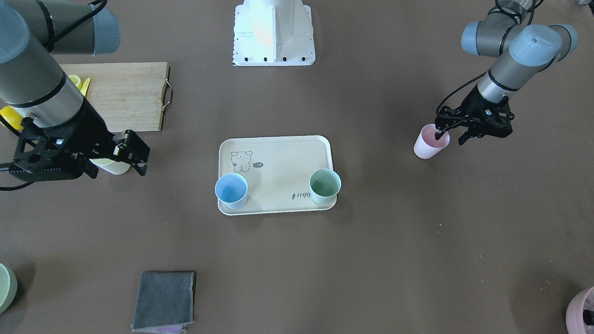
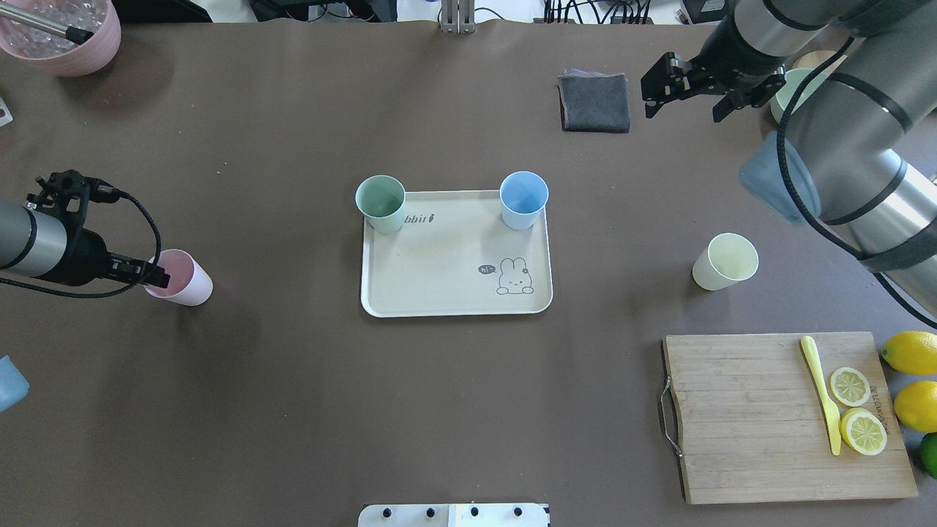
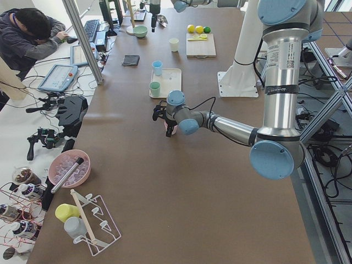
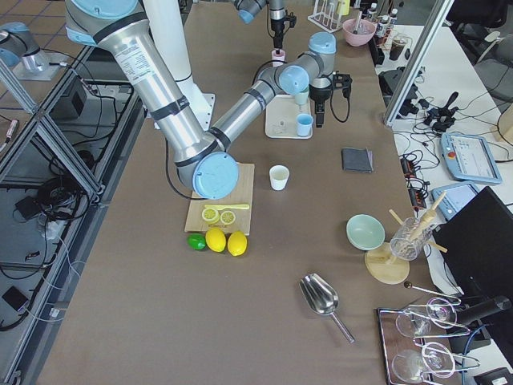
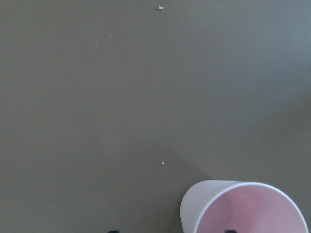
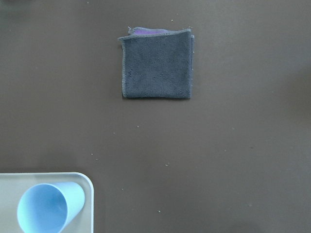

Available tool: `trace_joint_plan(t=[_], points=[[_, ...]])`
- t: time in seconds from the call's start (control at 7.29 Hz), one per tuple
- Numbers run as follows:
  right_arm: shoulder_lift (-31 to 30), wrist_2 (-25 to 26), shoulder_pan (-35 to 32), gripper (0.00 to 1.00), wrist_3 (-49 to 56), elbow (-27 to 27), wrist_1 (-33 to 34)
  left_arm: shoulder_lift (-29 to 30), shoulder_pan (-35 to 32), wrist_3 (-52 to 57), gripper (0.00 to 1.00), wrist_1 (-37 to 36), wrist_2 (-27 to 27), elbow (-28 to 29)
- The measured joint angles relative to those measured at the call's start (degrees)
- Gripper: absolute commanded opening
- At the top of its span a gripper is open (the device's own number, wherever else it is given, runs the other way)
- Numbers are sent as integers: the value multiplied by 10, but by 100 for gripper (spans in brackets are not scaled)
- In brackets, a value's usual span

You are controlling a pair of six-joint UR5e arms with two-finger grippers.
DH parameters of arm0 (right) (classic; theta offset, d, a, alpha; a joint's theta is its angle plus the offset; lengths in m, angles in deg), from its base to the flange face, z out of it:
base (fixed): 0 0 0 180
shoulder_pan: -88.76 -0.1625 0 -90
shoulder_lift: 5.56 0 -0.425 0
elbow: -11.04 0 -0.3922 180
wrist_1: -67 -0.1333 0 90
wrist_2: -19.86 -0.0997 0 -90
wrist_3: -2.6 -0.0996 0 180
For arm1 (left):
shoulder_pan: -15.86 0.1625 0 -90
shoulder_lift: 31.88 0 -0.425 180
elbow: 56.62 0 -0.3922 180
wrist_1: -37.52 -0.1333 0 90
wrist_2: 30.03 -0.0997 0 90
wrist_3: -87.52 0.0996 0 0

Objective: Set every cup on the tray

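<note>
The brown table (image 2: 293, 410) fills the overhead view. The right arm (image 2: 849, 139) comes in from the upper right of that view, and the left arm (image 2: 29, 241) enters at the middle of the left edge.

A wooden cutting board (image 2: 739, 424) lies at the lower right, carrying two lemon slices (image 2: 849, 386) and a yellow knife (image 2: 820, 388). Whole lemons (image 2: 911, 353) sit just past its right edge.

The cream tray (image 2: 439, 278) lies flat in the centre of the view, its rabbit drawing toward its lower right corner. A folded grey cloth (image 2: 594, 102) lies well above it, near the top of the view.

Two cups stand upright on the tray: the blue cup (image 2: 523, 199) in its upper right corner and the green cup (image 2: 381, 203) in its upper left corner. The yellow cup (image 2: 725, 261) stands on the bare table to the right of the tray, between it and the cutting board. The pink cup (image 2: 187, 282) stands on the table well to the left of the tray.

The left fingers (image 1: 463, 137) are spread wide across the pink cup's rim, one inside the cup and the other outside its wall, not pressed together on it. The right fingers (image 2: 651, 102) are spread wide and hold nothing, at the upper right just beside the cloth.
</note>
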Motion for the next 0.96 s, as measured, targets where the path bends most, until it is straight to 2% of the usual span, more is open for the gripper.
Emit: trace_joint_plan(t=[0.55,0.96], points=[[-105,-14,-37,100,103,27,-3,37,8,-6,0,-18,5,-31],[-199,-9,-39,99,118,31,-74,174,15,-43,0,-160,3,-36]])
